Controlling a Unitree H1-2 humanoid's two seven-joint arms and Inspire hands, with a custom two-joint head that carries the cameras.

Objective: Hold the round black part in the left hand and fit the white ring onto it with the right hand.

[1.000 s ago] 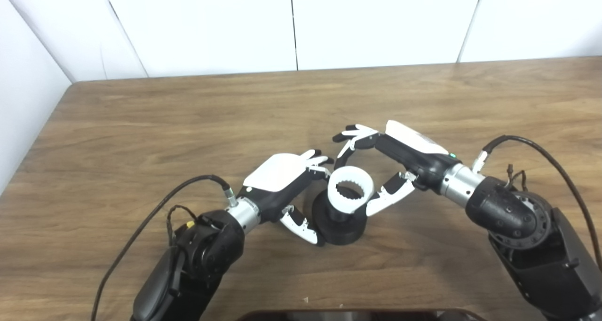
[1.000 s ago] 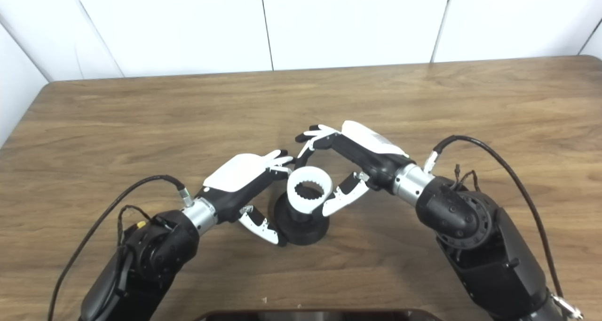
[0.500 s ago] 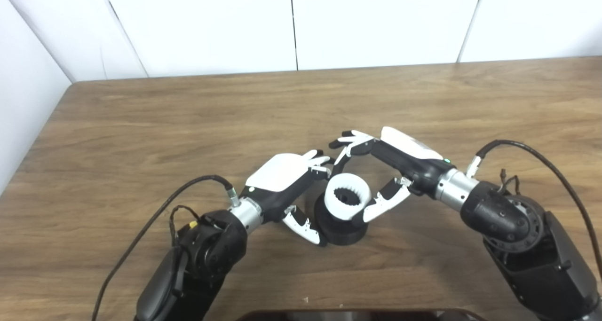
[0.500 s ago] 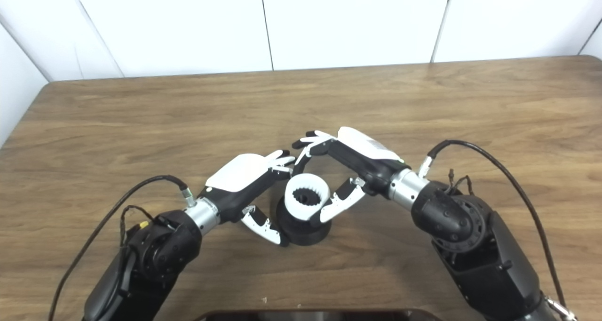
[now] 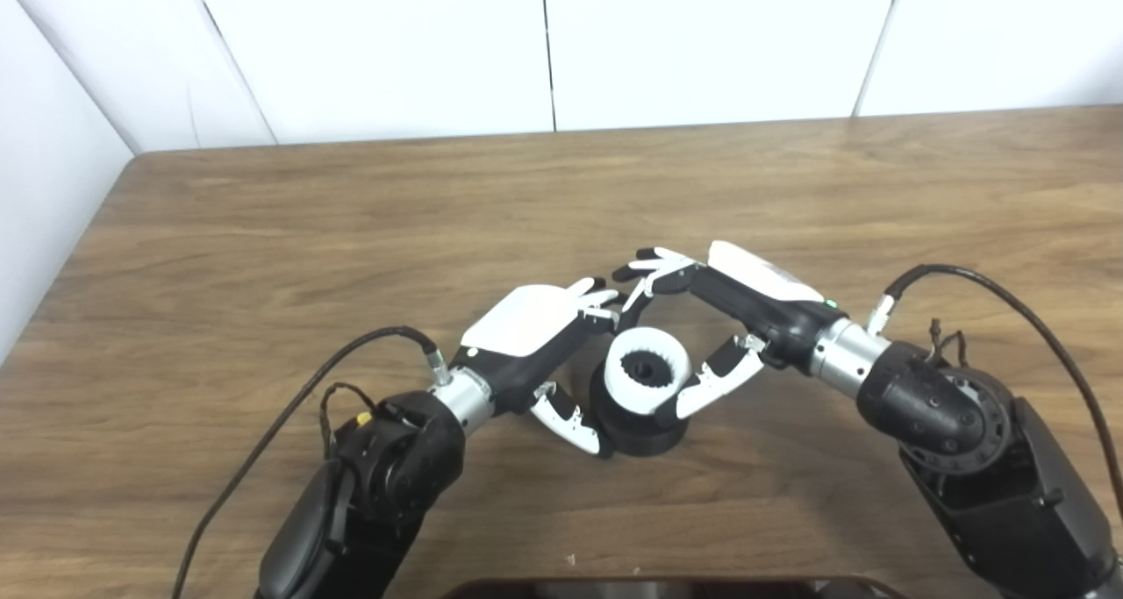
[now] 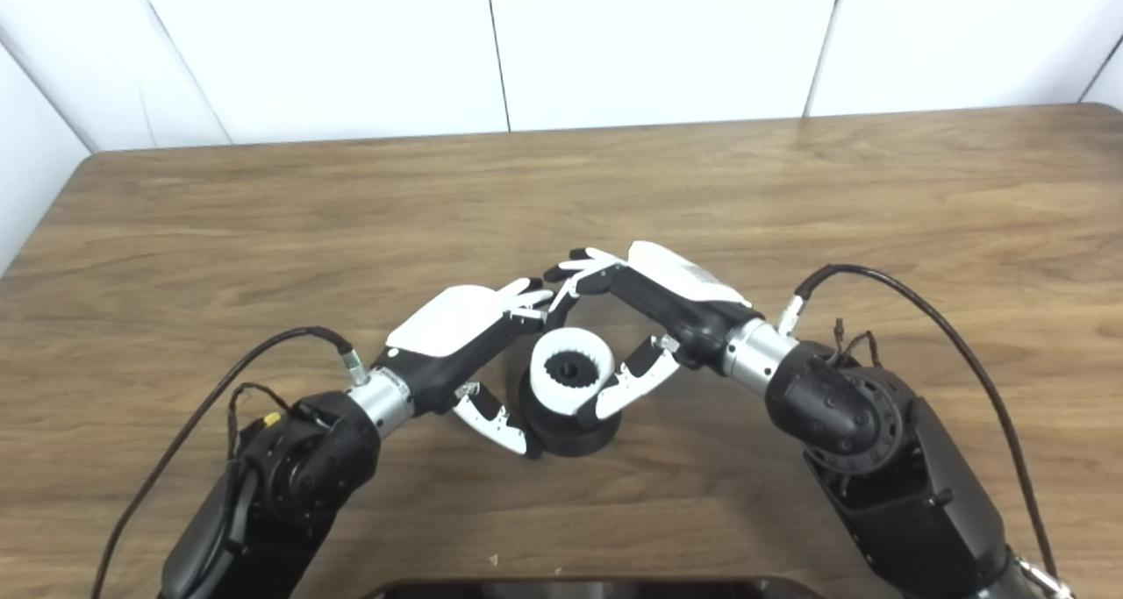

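Compared with a second ago, the white ring [image 5: 647,374] is seen lower: it was held clear above the round black part [image 5: 638,420] and is now seated down over the part's upper section, its toothed bore surrounding a dark centre. The insertion step is judged largely complete; whether the ring is fully home cannot be told.

The ring is gripped by the right hand [image 5: 724,318], with the thumb against its right side and the fingers [image 5: 654,268] curled behind it. The black part is steadied on the worktop [image 5: 263,257] by the left hand [image 5: 540,336], closed on its left flank, thumb low at the base and fingers at the rear.

The fingertips of both hands are crowded just behind the ring, nearly touching; this is judged the only obstruction to release. A cable [image 5: 289,410] is looped from the left wrist, and another from the right, both apart from the parts. A dark edge [image 5: 667,588] is visible at the lower border.
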